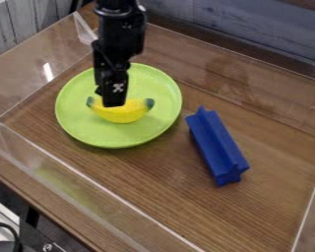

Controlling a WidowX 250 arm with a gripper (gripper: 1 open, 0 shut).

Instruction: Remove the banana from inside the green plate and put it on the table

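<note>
Around you, clear acrylic walls [29, 172] border the table [272, 108], with bare wood to the right of the green plate [75, 118] apart from a blue block [216, 146]. Your gripper [110, 96] hangs with its jaws spread wide, holding nothing, over the banana [125, 111], which lies inside the plate.

claw [110, 90] covering the banana's [126, 112] middle (its tips, right part and lower curve show), arm cut off at top edge
</note>
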